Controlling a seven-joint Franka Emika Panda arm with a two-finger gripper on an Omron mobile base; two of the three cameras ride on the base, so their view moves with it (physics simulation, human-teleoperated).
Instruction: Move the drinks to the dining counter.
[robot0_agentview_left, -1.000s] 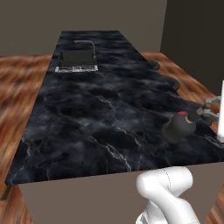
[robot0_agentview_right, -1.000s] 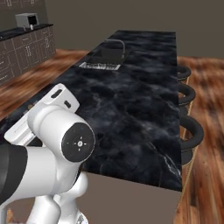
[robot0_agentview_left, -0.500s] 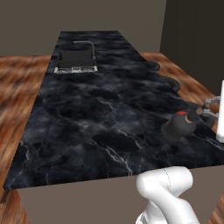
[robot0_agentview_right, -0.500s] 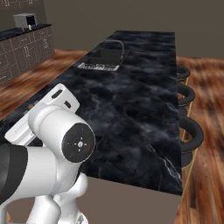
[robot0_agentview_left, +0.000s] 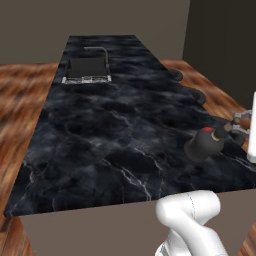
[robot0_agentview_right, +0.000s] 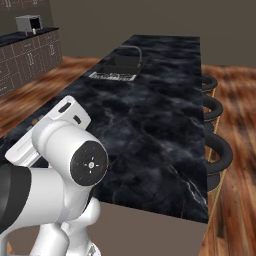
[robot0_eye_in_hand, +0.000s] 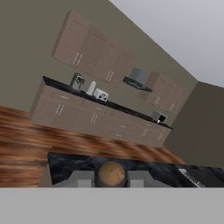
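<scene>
A dark round-bodied bottle (robot0_agentview_left: 204, 146) with a red spot near its neck hangs just over the near right part of the dining counter (robot0_agentview_left: 100, 130), a long black white-veined marble top. My gripper (robot0_agentview_left: 228, 129) comes in from the right edge and is shut on the bottle's neck, holding it tilted on its side. In the hand view the two grey fingers (robot0_eye_in_hand: 81, 179) flank a brown round part of the bottle (robot0_eye_in_hand: 111, 173), with the gripper (robot0_eye_in_hand: 110, 180) closed around it and the counter's edge (robot0_eye_in_hand: 65, 162) below.
A sink (robot0_agentview_left: 86, 70) with a faucet (robot0_agentview_left: 97, 50) is set into the counter's far end. Dark stools (robot0_agentview_right: 218, 155) line its right side. Across the wood floor stands a worktop with brown cabinets (robot0_eye_in_hand: 96, 116) and a grey toaster oven (robot0_agentview_right: 28, 23).
</scene>
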